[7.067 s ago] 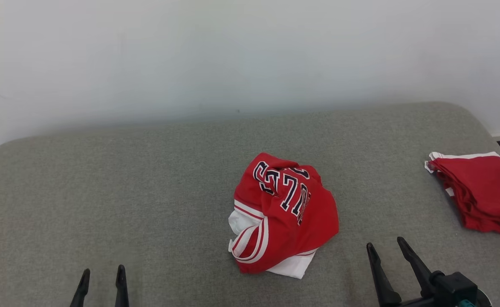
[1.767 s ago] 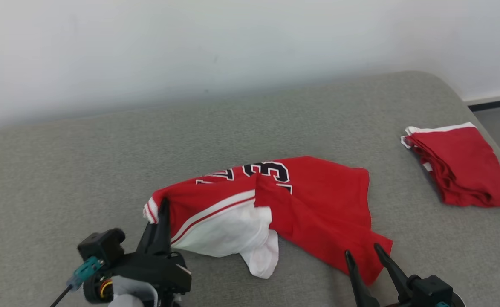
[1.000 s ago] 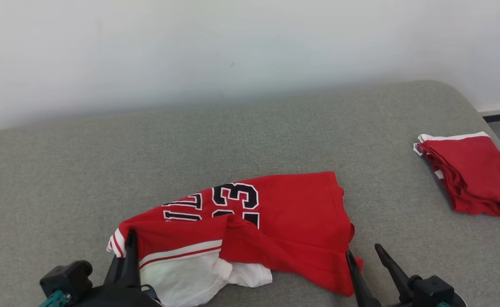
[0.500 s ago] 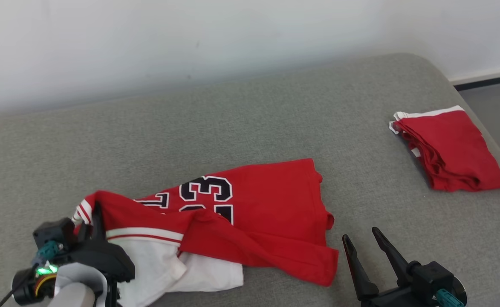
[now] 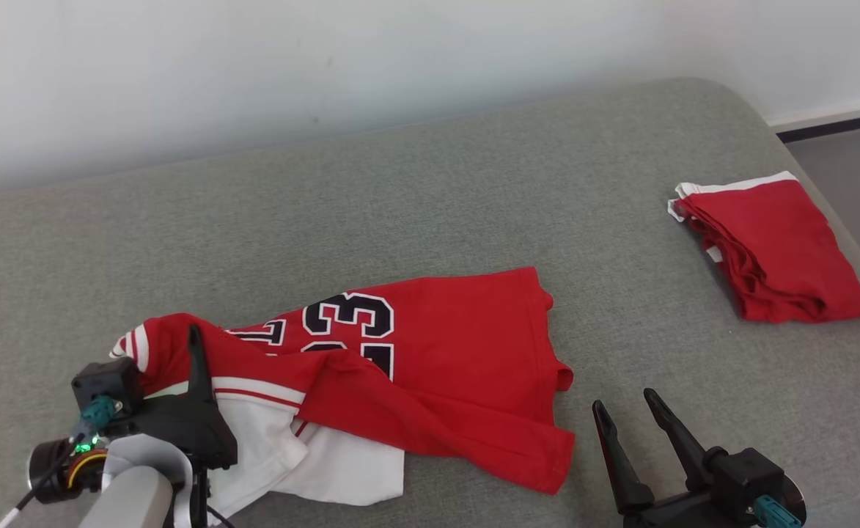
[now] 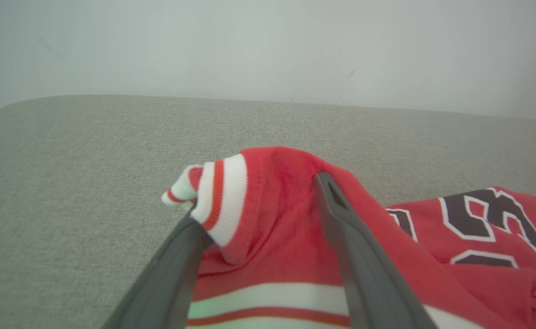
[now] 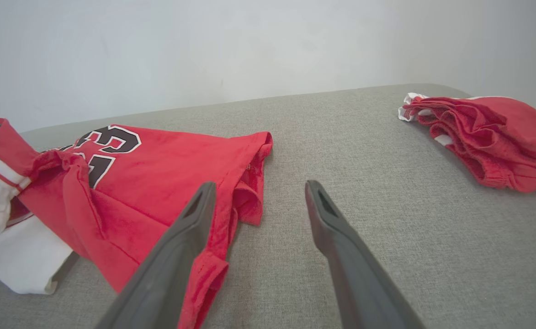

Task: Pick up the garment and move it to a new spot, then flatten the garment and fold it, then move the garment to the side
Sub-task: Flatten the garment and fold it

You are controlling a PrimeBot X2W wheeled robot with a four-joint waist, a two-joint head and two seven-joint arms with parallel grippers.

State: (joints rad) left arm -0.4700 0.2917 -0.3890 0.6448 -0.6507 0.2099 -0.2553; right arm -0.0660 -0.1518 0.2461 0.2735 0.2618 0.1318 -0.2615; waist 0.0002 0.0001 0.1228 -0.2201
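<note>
The garment (image 5: 459, 352) is a red jersey with black "23" numerals and a white lining, lying spread and rumpled on the grey cushion (image 5: 400, 205). My left gripper (image 5: 169, 348) is at its left end, open. In the left wrist view the two fingers of the left gripper (image 6: 258, 196) stand wide apart, and the garment's red-and-white striped cuff (image 6: 217, 196) is draped between them and over the left one's tip. My right gripper (image 5: 624, 400) is open and holds nothing, just right of the garment's lower right corner. The right wrist view shows the right gripper (image 7: 259, 185) beside the garment's hem (image 7: 249, 183).
A folded pile of red cloth with white trim (image 5: 774, 249) lies at the cushion's far right, also seen as the red pile (image 7: 487, 132). A white wall (image 5: 327, 66) runs behind. The cushion's right edge drops to grey floor (image 5: 851, 169).
My left gripper has gone from shut on the striped cuff to open, and the cuff now rests loosely over its left finger's tip. The head camera has shifted. The right gripper stays open.
</note>
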